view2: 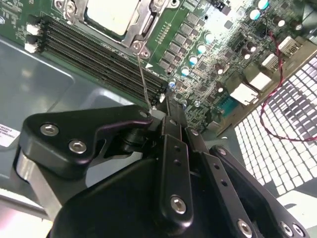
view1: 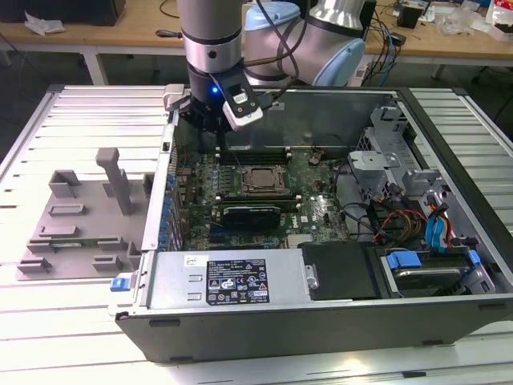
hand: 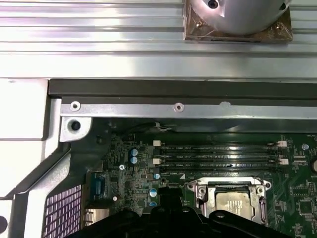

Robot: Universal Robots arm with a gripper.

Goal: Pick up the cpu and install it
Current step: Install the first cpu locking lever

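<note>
Silvery-topped, the cpu point(hand: 233, 204) already lies seated inside the socket frame point(hand: 197, 190), so pick-up and placement look done. Just beside that socket, over the memory slots point(hand: 218, 153), the gripper point(view2: 161, 111) hangs with fingers drawn together at the tip of the thin socket lever point(view2: 143, 74). Locking appears unfinished.

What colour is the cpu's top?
The cpu is silvery-white on top; clearest in the second wrist view.

An open computer case point(view1: 337, 325) lay on a slatted table point(view1: 56, 329). A grey moulded fixture point(view1: 80, 216) sat at the exterior view's left. A labelled power supply point(view1: 224, 279) lined the case's near wall, with blue cables point(view1: 437, 228) to its right.
</note>
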